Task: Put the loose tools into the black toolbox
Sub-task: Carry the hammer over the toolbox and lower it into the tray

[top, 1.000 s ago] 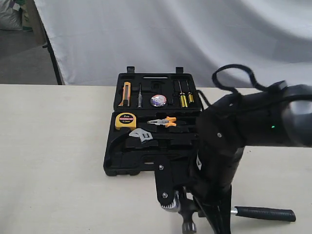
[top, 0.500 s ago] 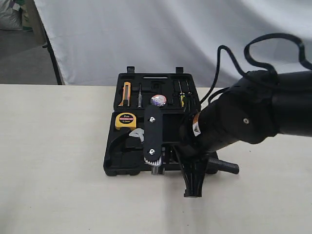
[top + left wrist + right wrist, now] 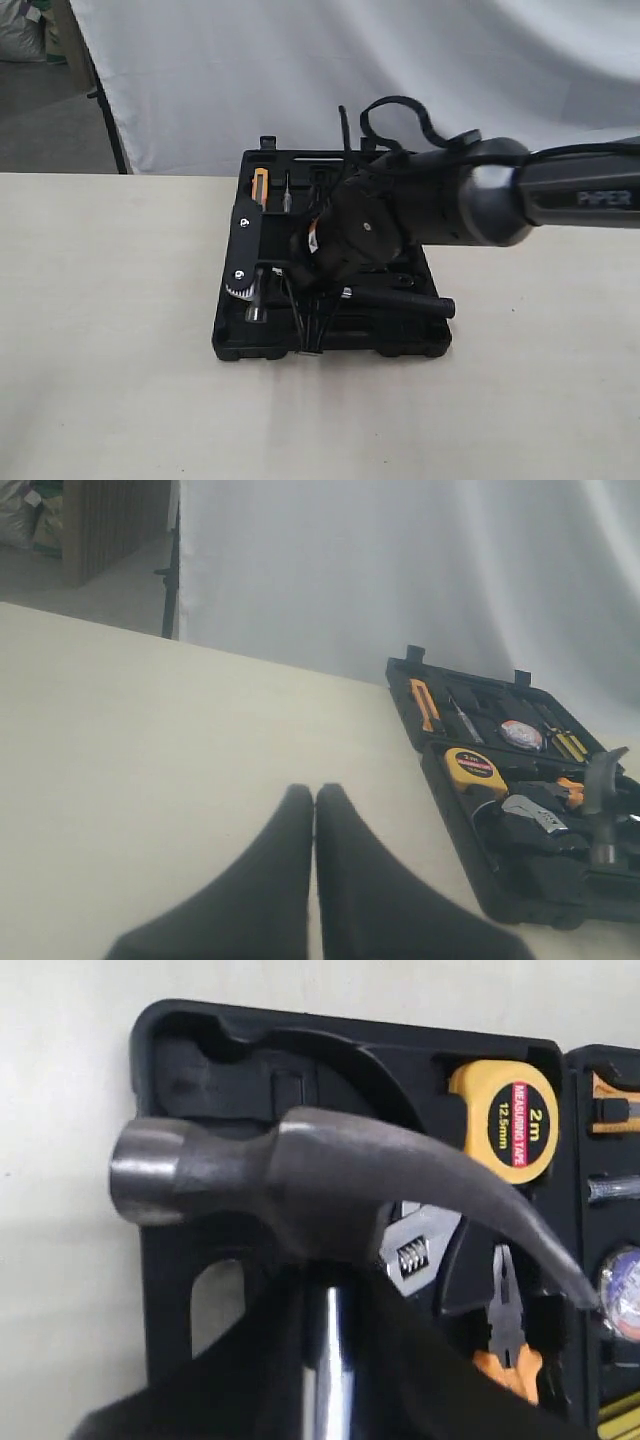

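Swung the hammer [image 3: 300, 1175] from the near desk [image 3: 120, 330] edge over the toolbox [image 3: 232, 347]. Grips its steel neck in the right claw [image 3: 330, 1340], just under the head, above the curved recess [image 3: 230, 1070], not seated. Holds the left claw [image 3: 316, 860] pinched shut, empty, well apart. Could land the head askew on the wrench [image 3: 418, 1245] or recess rim if lowered misaligned.

The hammer [image 3: 300, 1175] over toolbox [image 3: 380, 344] — wrench [image 3: 415, 1250] (inside) beneath.

Dull grey steel hammer [image 3: 300, 1175]; matt black plastic toolbox [image 3: 330, 1060].
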Robot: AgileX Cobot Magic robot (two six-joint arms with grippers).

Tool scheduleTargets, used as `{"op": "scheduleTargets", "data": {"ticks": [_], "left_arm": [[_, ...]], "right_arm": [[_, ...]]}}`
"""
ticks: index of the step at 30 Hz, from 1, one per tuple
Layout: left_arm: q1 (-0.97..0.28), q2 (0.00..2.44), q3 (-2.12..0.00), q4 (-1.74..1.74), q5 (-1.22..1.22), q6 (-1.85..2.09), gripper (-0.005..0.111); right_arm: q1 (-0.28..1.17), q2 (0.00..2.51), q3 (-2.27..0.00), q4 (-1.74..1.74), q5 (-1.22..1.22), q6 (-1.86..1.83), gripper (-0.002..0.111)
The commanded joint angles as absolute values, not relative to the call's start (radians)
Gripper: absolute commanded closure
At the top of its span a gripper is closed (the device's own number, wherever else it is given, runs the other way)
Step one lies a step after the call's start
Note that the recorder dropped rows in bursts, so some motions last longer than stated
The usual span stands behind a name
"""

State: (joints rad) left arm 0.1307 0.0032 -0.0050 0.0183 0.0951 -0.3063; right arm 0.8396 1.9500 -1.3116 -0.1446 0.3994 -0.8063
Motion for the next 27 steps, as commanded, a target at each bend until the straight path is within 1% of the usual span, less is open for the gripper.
{"op": "scheduleTargets", "data": {"ticks": [1, 6, 13, 27], "left_arm": [[0.156, 0.000, -0.008, 0.023, 0.088, -0.311, 0.106], [0.156, 0.000, -0.008, 0.023, 0.088, -0.311, 0.106], [0.156, 0.000, -0.008, 0.023, 0.088, -0.311, 0.106], [0.156, 0.000, -0.008, 0.023, 0.088, -0.311, 0.106]], "right_arm": [[0.842, 2.029, -1.393, -0.120, 0.371, -0.800, 0.108], [0.851, 2.084, -1.442, -0.113, 0.373, -0.800, 0.108], [0.900, 2.126, -1.442, -0.142, 0.296, -0.812, 0.108], [0.879, 2.135, -1.442, -0.159, 0.315, -0.808, 0.108]]}}
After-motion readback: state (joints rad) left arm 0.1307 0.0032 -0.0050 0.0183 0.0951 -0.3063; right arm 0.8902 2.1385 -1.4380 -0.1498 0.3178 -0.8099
